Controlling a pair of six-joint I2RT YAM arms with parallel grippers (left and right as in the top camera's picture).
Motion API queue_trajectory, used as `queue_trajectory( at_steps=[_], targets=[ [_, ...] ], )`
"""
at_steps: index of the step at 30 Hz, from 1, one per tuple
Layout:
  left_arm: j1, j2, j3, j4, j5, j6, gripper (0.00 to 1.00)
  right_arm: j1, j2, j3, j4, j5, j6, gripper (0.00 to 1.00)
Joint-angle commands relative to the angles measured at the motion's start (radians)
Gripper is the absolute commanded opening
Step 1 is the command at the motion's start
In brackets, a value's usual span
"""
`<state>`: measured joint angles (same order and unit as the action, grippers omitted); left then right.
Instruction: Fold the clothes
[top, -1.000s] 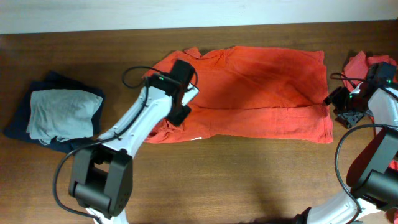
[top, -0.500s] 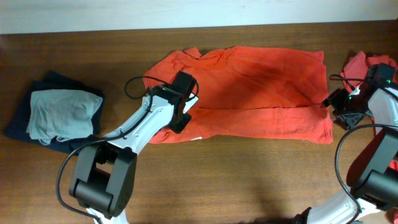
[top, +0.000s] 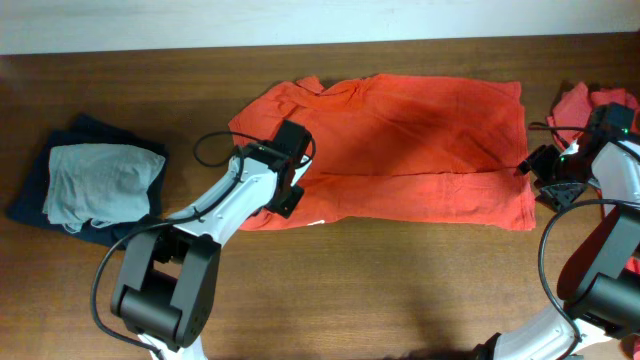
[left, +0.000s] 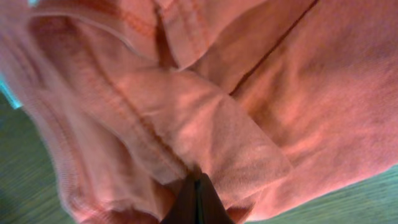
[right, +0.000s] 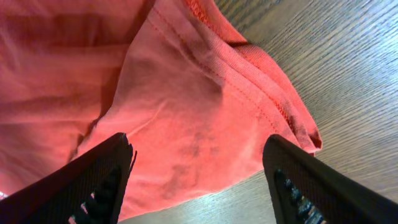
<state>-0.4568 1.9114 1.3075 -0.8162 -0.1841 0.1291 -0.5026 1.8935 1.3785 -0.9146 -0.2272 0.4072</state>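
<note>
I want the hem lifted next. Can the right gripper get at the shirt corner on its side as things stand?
Probably yes. The right gripper hangs open just above the orange-red T-shirt, with the hem corner just outside its fingers. The corner lies flat on the table, with nothing on top.

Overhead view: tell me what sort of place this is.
Probably a robot bench for practising laundry folding: two robot arms at a wooden table, an orange-red T-shirt spread flat, folded navy and grey garments stacked aside.
</note>
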Motion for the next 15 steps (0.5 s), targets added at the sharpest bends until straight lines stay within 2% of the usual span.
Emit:
queue_trajectory(
  at_steps=[1, 5, 15],
  targets=[
    [0.005, -0.012, 0.1, -0.035, -0.079, -0.011, 0.01, -0.002, -0.021, 0.015, -0.006, -0.005, -0.01, 0.7],
    [0.016, -0.012, 0.183, -0.056, -0.155, 0.006, 0.0, -0.002, -0.021, 0.015, -0.01, -0.005, -0.01, 0.7],
    [0.121, -0.004, 0.204, 0.044, -0.142, 0.099, 0.0, -0.002, -0.021, 0.015, -0.025, -0.005, -0.01, 0.7]
  ],
)
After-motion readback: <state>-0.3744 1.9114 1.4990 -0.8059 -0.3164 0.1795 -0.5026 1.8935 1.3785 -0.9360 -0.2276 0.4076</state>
